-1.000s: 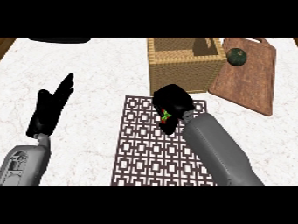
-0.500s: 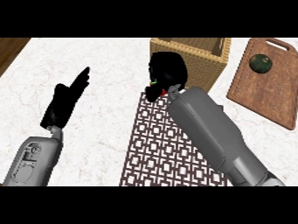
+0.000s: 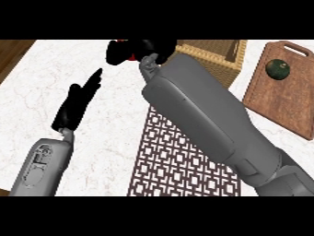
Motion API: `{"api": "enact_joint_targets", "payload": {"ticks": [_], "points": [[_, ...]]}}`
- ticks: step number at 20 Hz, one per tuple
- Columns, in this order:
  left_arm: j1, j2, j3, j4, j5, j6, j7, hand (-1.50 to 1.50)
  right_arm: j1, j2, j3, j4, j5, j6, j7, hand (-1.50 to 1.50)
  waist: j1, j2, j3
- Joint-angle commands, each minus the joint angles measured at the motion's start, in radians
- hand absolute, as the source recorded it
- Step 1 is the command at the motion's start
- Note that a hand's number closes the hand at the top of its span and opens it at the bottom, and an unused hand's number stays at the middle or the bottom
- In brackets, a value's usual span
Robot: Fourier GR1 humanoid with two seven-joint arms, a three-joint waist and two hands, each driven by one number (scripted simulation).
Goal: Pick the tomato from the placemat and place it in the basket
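My right hand [image 3: 137,49] is raised near the top of the view, just left of the wicker basket [image 3: 219,59]. Its fingers are curled round the red tomato [image 3: 132,57], of which only small red patches show between them. My grey right forearm crosses above the brown patterned placemat [image 3: 179,161], which has nothing visible lying on it. My left hand [image 3: 76,105] rests open over the marble counter at the left, fingers straight and pointing away.
A wooden cutting board [image 3: 288,99] lies right of the basket with a dark green round object [image 3: 277,68] on it. The counter's left edge and dark wood floor [image 3: 3,60] show at the upper left.
My right hand has risen from the placemat with the tomato and moved away towards the basket's left side. The left hand has kept its pose.
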Motion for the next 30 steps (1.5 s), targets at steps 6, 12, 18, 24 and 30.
{"api": "enact_joint_targets", "payload": {"ticks": [6,12,18,24,30], "points": [[-0.017,0.023,0.028,-0.006,0.001,0.009,0.014,0.00,-0.386,0.000,0.026,0.163,-0.085,-0.123,0.242,1.50,-0.043,-0.005,-0.002],[0.038,0.028,0.045,-0.006,0.006,0.018,-0.013,0.00,-0.549,0.000,-0.039,0.357,-0.101,-0.145,0.237,1.50,-0.071,0.000,-0.003],[0.036,0.053,0.080,-0.002,0.023,0.014,-0.010,0.00,-0.662,-0.001,0.005,0.578,-0.059,0.042,0.247,1.50,-0.116,-0.003,-0.003],[0.065,0.044,0.070,-0.036,0.013,0.027,-0.008,0.00,-0.680,-0.019,-0.005,0.737,-0.067,0.139,0.207,1.50,-0.130,-0.001,0.000],[0.091,0.074,0.099,-0.079,0.039,0.005,0.014,0.00,-0.629,-0.058,0.016,0.813,-0.024,0.128,0.137,1.50,-0.149,-0.006,0.002]]}}
